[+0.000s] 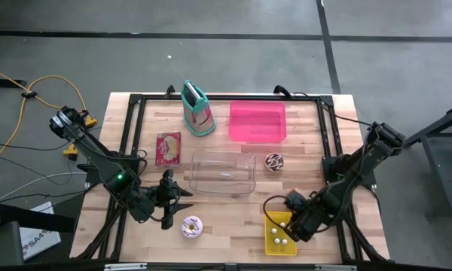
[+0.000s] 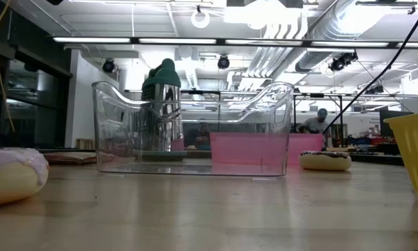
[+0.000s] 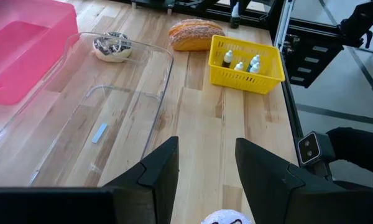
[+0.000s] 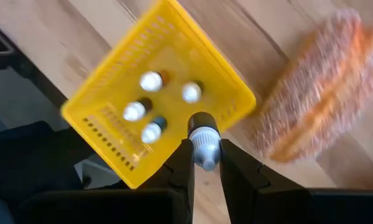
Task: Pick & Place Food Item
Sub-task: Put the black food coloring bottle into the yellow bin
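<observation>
My right gripper point(image 4: 205, 163) is shut on a small dark bottle with a white cap point(image 4: 203, 134), above a yellow basket point(image 4: 112, 143) that holds several like bottles. In the high view this gripper point(image 1: 298, 223) hangs over the basket point(image 1: 273, 245) at the near right. A seeded bread roll point(image 4: 320, 102) lies on the table beside the basket. My left gripper point(image 3: 206, 177) stands open at the near left point(image 1: 168, 199), beside a white-frosted donut point(image 1: 191, 226). A chocolate donut point(image 1: 274, 162) lies right of a clear bin point(image 1: 222, 172). My right gripper pinches the bottle's white cap point(image 4: 206, 151) between its two fingers, coming from above and pointing down. The bottle hangs below the fingers, cap up, lifted clear over the basket's edge.
A pink bin point(image 1: 258, 122), a teal-topped toaster point(image 1: 198, 110) and a red packet point(image 1: 168, 147) stand at the far side. In the low view the clear bin point(image 2: 195, 129) fills the middle, with the basket point(image 2: 414, 150) at the right.
</observation>
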Robot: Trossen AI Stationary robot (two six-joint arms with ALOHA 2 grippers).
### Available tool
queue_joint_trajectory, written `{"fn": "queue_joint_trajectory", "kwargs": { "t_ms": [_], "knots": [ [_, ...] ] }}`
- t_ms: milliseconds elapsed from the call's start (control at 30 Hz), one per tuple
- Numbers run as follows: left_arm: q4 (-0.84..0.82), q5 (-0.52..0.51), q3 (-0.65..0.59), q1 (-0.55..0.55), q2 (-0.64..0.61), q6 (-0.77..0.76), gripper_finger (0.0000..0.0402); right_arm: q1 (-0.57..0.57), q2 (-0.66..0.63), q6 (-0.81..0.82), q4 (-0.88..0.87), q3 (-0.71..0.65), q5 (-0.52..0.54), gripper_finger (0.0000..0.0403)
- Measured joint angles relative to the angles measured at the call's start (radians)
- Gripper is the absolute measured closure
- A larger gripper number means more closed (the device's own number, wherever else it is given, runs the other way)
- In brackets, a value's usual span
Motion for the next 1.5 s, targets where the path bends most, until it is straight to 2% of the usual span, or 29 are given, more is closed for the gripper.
{"fn": "queue_joint_trajectory", "kwargs": {
  "t_ms": [300,500,800,1500],
  "knots": [
    [0.0,0.0,0.0,0.0,0.0,0.0,0.0249,-0.146,0.038,-0.267,0.099,0.0,-0.022,0.0355],
    [0.0,0.0,0.0,0.0,0.0,0.0,0.0249,-0.192,0.053,-0.371,0.162,0.0,-0.037,0.0355],
    [0.0,0.0,0.0,0.0,0.0,0.0,0.0249,-0.188,0.054,-0.414,0.156,0.0,-0.023,0.0355],
    [0.0,0.0,0.0,0.0,0.0,0.0,0.0249,-0.129,0.187,-0.468,0.207,0.0,-0.012,0.0355]
  ]
}}
